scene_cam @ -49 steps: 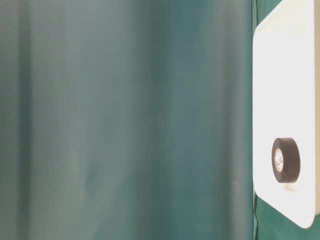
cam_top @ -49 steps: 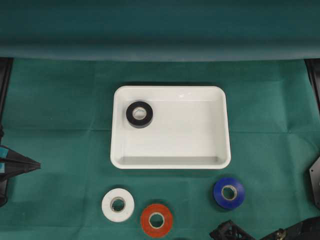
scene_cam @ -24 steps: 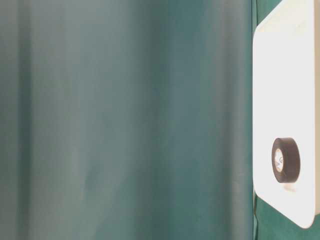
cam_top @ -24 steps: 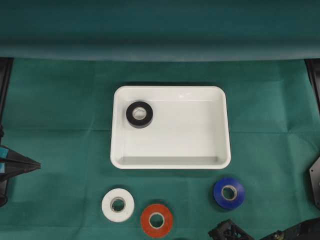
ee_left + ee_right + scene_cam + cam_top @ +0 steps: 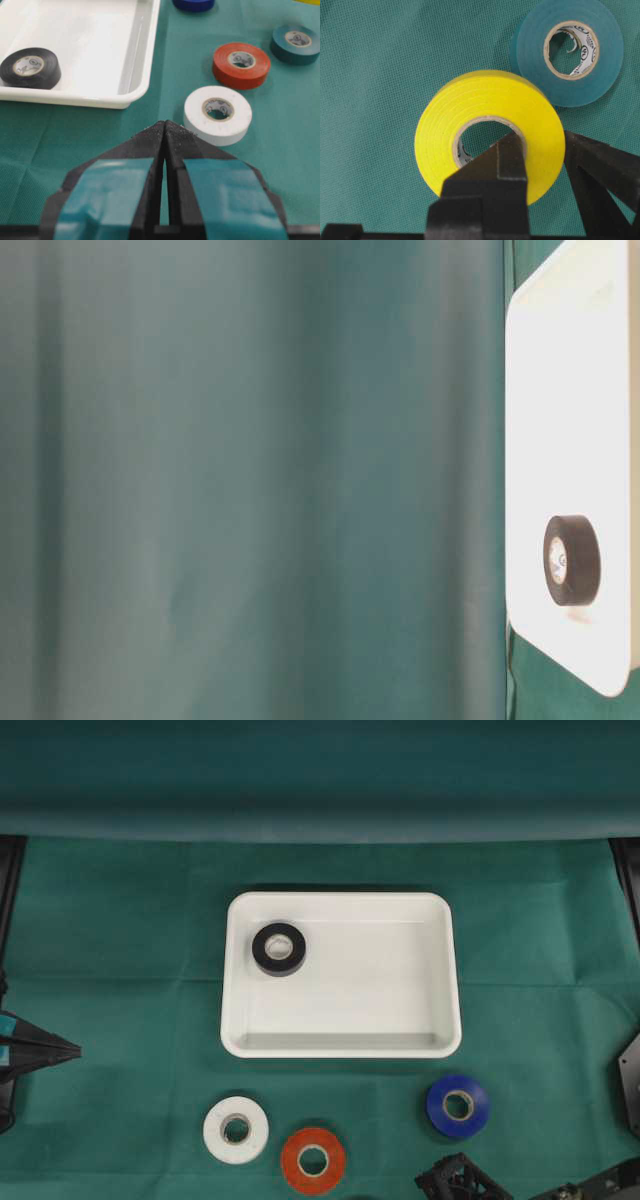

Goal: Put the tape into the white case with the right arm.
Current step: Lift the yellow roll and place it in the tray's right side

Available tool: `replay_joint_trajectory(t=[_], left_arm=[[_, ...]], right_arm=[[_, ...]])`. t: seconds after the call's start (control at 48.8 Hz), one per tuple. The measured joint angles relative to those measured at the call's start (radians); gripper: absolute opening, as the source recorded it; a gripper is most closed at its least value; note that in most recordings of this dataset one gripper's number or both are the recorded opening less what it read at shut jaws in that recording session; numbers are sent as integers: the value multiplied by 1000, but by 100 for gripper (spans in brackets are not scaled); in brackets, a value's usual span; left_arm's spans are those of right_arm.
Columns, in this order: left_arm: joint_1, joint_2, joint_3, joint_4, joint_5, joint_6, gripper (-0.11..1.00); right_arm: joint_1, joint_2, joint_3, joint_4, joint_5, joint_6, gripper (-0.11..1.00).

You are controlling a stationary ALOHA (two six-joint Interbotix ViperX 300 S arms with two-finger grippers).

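Looking through the right wrist camera, I see the right claw (image 5: 540, 165) clamped on a yellow tape roll (image 5: 485, 127): one finger (image 5: 502, 165) sits inside the core, the other outside the rim at 3 o'clock. A teal tape roll (image 5: 570, 55) lies flat on the green cloth (image 5: 380, 100) at 1 o'clock from it. Overhead, the white case (image 5: 445, 970) sits mid-bench with a black tape roll (image 5: 279, 949) in its 10 o'clock corner. Below the case, at 6 o'clock, lie a white tape roll (image 5: 236, 1129), a red tape roll (image 5: 313, 1160) and a blue tape roll (image 5: 458, 1105). My left claw (image 5: 165, 132) rests with its tips pressed together, holding nothing.
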Motion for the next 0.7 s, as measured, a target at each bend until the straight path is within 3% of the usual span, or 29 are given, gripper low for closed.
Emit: replay_joint_trajectory(t=[0.266,0.471,0.697], left_arm=[[0,2,2,0,0,0,0],[2,0,2,0,0,-2,0],[0,0,2,-2,0,-2,0]], right_arm=[[-40,0,0,-5,6,0,1],[-147,-23,0,-5,17,-2,1],[-318,-58,0,-8,28,-3,1]])
